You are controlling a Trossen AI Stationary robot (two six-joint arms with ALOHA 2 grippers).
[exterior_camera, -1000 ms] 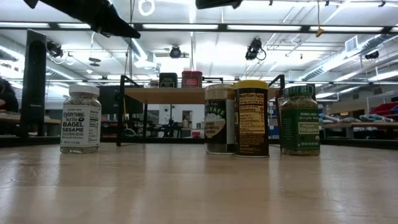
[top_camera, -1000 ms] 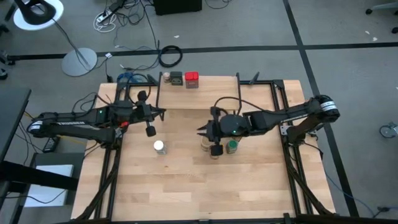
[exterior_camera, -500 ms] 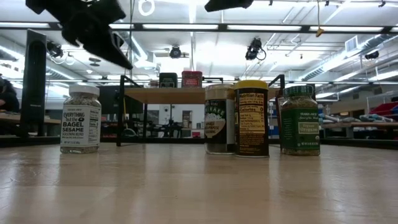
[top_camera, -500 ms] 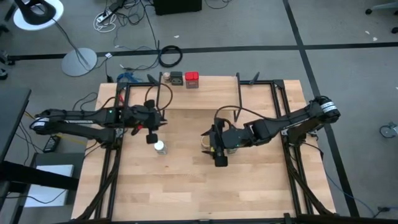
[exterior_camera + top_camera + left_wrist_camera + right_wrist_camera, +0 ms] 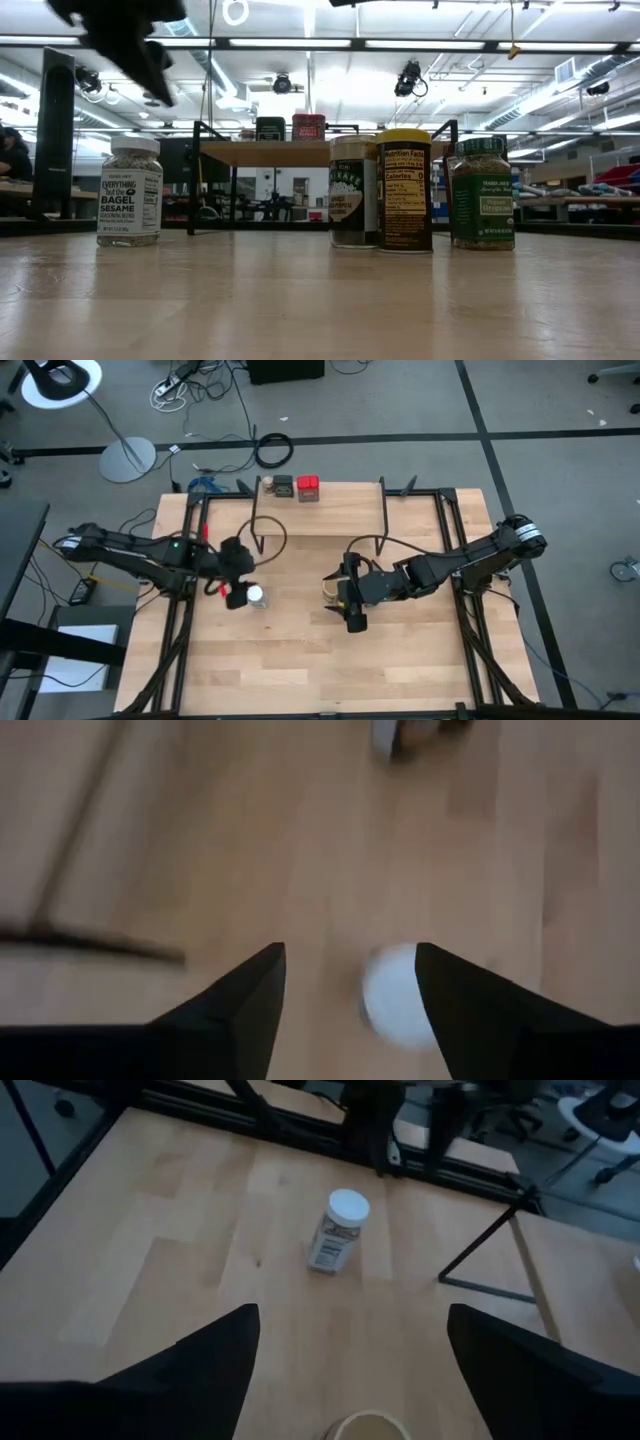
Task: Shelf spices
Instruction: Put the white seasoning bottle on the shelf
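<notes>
In the high view the left gripper (image 5: 238,594) sits left of centre of the frame, just beside the white-lidded jar (image 5: 257,595); its wrist view shows the fingers (image 5: 240,1005) parted and empty, with the jar's white lid (image 5: 397,995) lying between the two tips but off toward one of them rather than centred. The right gripper (image 5: 351,603) hangs over the cluster of three jars at the middle of the frame; its fingers (image 5: 195,1365) are spread wide and hold nothing, and a tan lid (image 5: 367,1428) shows at the bottom edge of that wrist view between them.

In the low view the white-lidded jar (image 5: 130,192) stands upright at the left of the tabletop (image 5: 320,300); the brown canister (image 5: 352,190), the yellow-lidded jar (image 5: 404,189) and the green jar (image 5: 482,192) stand at centre right, the first two touching or nearly so. The shelf (image 5: 318,510) crosses the upper middle of the high view, with the red tin (image 5: 308,487), the dark tin (image 5: 284,486) and a small tan-capped jar (image 5: 268,485) on it, along its far edge.

The jars look small, rigid and light, probably smooth-walled glass or plastic, so likely slippery and easy to tip; I would take each one across the body just under the lid, fingers square to the wall, and the close pair probably needs a narrow, careful entry.
</notes>
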